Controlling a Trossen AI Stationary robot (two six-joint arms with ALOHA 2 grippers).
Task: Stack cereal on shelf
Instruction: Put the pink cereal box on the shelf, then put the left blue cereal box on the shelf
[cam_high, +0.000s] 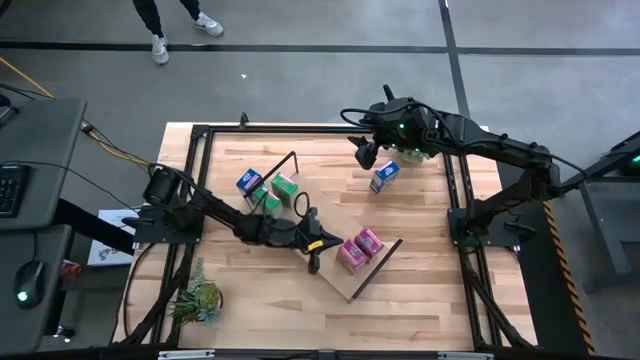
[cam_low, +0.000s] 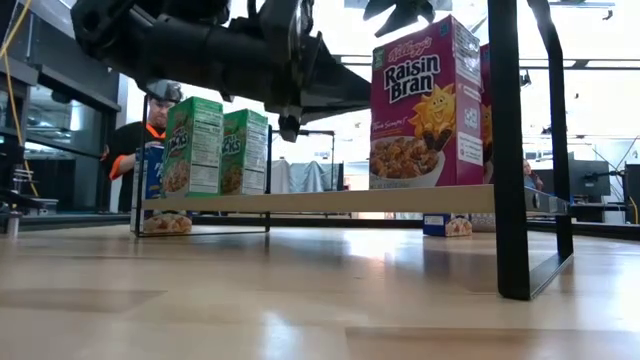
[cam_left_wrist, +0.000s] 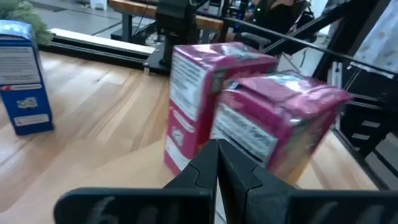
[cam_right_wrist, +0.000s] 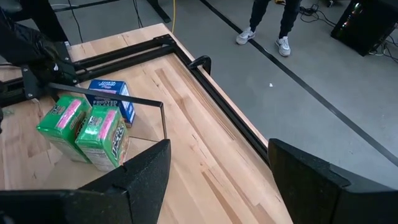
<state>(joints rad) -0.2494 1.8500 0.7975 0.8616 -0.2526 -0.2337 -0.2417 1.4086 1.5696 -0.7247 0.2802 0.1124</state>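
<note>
The shelf (cam_high: 322, 232) is a light-wood board lying slantwise on the table, and in the low view its board (cam_low: 320, 200) stands raised on dark rod frames. Two green cereal boxes (cam_high: 275, 192) stand upright on its far-left end. Two pink boxes (cam_high: 360, 248) stand on its near-right end. One blue box (cam_high: 248, 182) stands on the table behind the green ones, and another blue box (cam_high: 384, 176) stands on the table at far right. My left gripper (cam_high: 313, 262) is shut just left of the pink boxes (cam_left_wrist: 249, 106), its tip touching one of them. My right gripper (cam_high: 365, 150) hovers open beside the far-right blue box.
A potted plant (cam_high: 200, 298) lies at the table's near-left corner, and another bit of greenery (cam_high: 415, 152) sits by the right arm. The black table frame (cam_high: 460, 200) runs along the edges. A person (cam_low: 140, 145) stands beyond the table. Bare board shows between the green and pink boxes.
</note>
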